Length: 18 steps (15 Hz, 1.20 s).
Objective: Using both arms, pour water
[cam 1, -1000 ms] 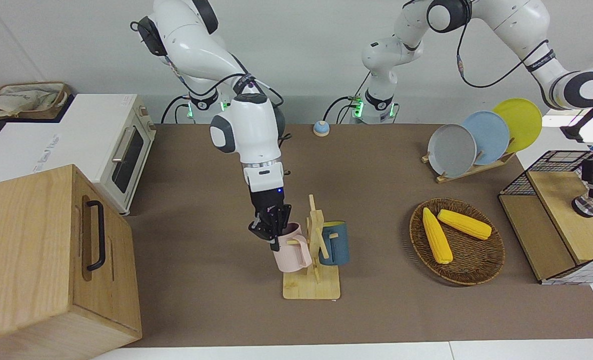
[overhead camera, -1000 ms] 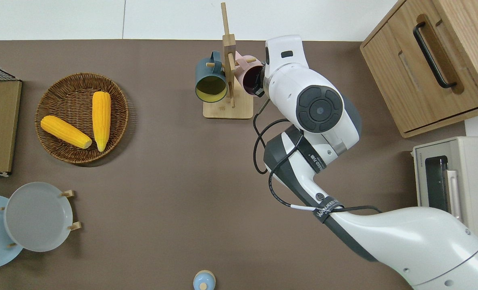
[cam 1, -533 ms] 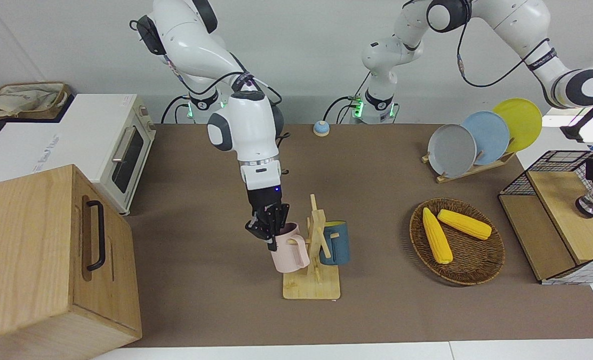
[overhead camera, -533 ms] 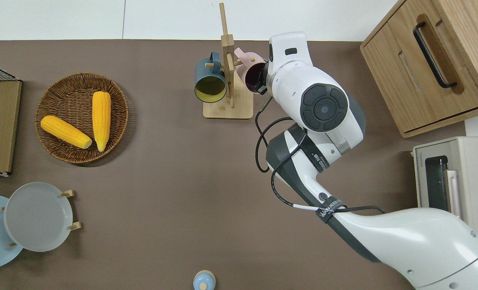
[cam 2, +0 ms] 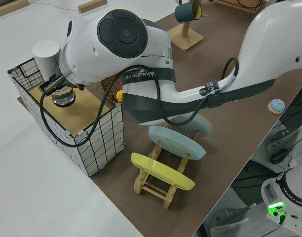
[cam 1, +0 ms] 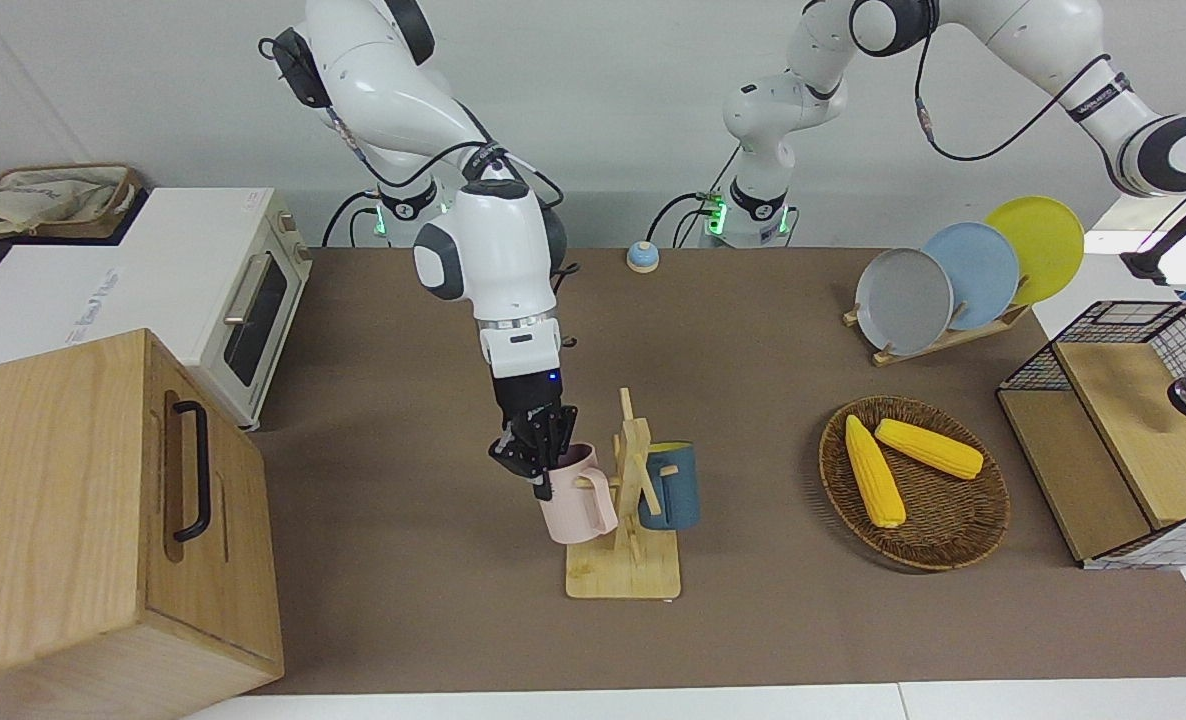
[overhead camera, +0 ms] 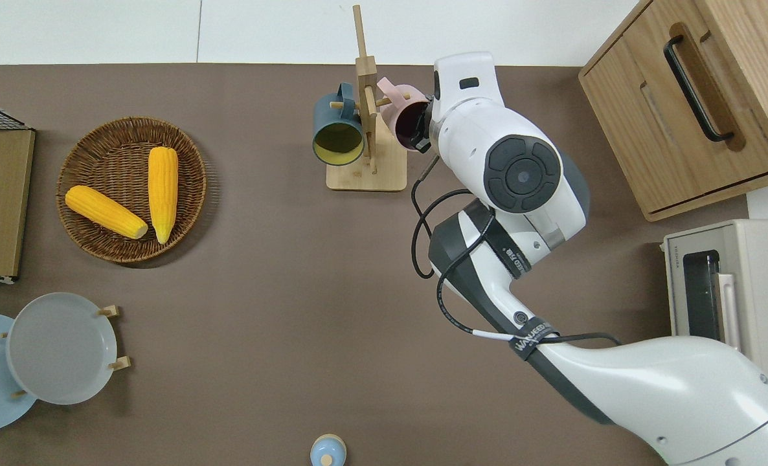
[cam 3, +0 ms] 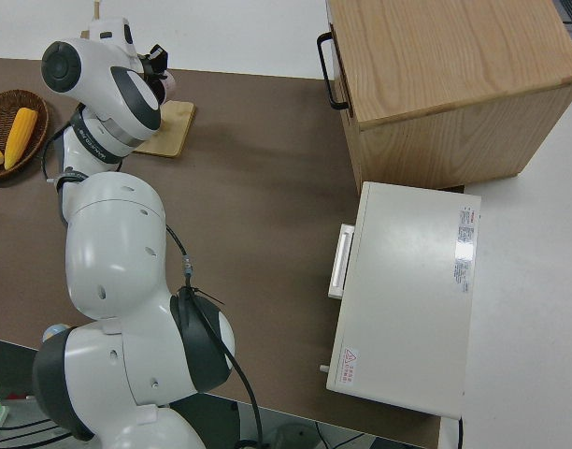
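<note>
Pink ceramic is what the right gripper (cam 1: 543, 462) has hold of: its fingers pinch the rim of the pink mug (cam 1: 578, 497), one inside the mouth and one outside, on the edge toward the right arm's end of the table. The mug hangs by its handle on a peg of the wooden mug rack (cam 1: 631, 500), which stands on its flat base farther from the robots than most things on the table, with a blue mug (cam 1: 669, 485) hung on the opposite side.

The pink mug's long axis tilts. Its mouth faces up and back toward the robots, its base down and away, and its handle points in toward the rack's post.

The left gripper (cam 2: 52, 85) is at the wire basket shelf (cam 2: 77, 129) at the left arm's end of the table, right at a clear glass vessel (cam 2: 62, 96) held up above the wooden shelf top beside a white cylinder (cam 2: 46, 53). Its fingers have closed on the glass.

The risk, as I judge it, lies in the handle. If the mug is drawn sideways before it clears the peg, the handle may catch and drag or tip the light rack, shaking the blue mug loose. A rim pinch also lets the mug swing or slip once free.
</note>
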Each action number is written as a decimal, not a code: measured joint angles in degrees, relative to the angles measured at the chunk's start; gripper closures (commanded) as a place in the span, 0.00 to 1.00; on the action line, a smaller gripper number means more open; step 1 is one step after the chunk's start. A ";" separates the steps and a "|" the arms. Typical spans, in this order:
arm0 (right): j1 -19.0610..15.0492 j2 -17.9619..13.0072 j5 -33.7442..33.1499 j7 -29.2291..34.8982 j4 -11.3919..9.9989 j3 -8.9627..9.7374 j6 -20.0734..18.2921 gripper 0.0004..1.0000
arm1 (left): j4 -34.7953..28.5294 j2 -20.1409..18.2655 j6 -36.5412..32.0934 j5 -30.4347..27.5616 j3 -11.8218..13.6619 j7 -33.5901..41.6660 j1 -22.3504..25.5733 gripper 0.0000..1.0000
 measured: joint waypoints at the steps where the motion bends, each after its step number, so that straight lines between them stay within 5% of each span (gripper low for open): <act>1: -0.11 -0.21 0.00 0.03 -0.35 0.00 0.00 0.98 | 0.03 -0.42 -0.69 0.29 -0.02 -0.66 -0.10 1.00; 12: -1.77 -3.54 0.00 0.16 -4.15 0.12 0.00 0.99 | 0.34 -1.71 -2.95 1.66 -0.02 -1.75 -0.11 1.00; 18: -5.04 -7.68 0.00 0.18 -8.75 0.23 -0.22 0.99 | 0.34 -2.19 -3.23 1.72 0.03 -1.81 -0.10 1.00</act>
